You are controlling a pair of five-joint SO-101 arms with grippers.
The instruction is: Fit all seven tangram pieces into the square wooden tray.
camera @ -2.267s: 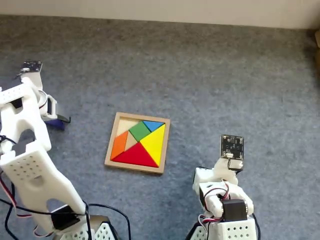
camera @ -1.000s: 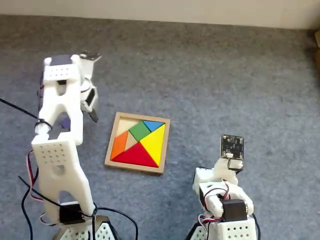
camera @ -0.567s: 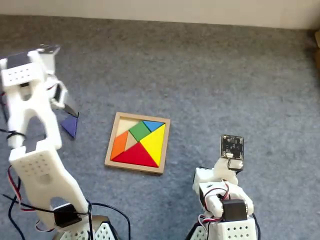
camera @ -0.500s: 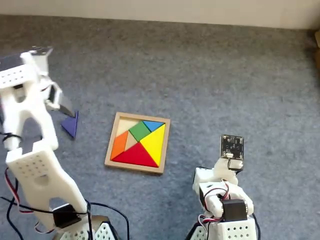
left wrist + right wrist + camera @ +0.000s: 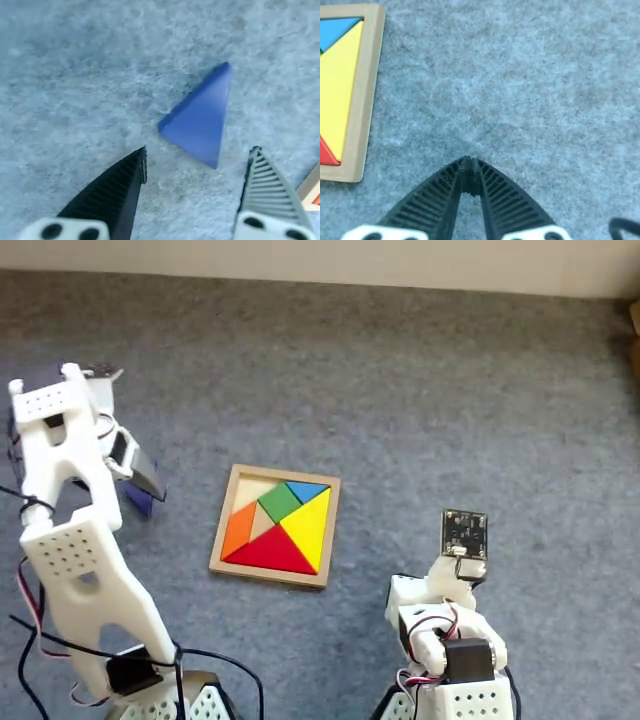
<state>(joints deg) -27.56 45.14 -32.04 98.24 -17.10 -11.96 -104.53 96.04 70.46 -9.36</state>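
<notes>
Blue triangle [image 5: 200, 122] flat, apart from tray [image 5: 270, 577]; tray partly filled

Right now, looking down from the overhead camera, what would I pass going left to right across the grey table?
Blue triangle piece → square wooden tray holding the coloured pieces → right arm.

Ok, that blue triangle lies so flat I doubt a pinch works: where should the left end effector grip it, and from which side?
Probably from straight above, closing on the thin side faces of the blue triangle across its middle. It lies flat on carpet, so only those edges offer purchase. The left end effector hangs open near it.
</notes>
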